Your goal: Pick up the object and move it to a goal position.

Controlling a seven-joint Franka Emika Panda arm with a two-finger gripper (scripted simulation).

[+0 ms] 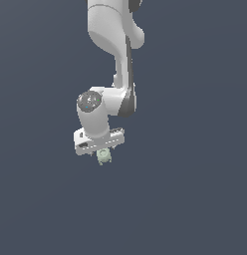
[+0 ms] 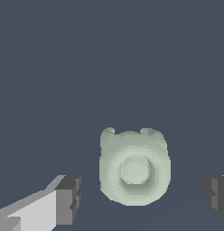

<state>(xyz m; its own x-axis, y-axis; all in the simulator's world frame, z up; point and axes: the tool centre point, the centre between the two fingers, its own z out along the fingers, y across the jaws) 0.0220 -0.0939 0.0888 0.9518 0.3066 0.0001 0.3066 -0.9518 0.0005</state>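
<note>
The gripper [image 1: 101,151] hangs directly over the object [image 1: 103,156], its fingers [image 2: 68,199] spread wide with clear gaps on both sides in the wrist view; nothing is gripped. The object, a pale grey-green knobby block, is centred between the fingertips, which suggests alignment for closure. No other items appear nearby, and nothing obstructs the closure. No goal marker is visible.
</note>
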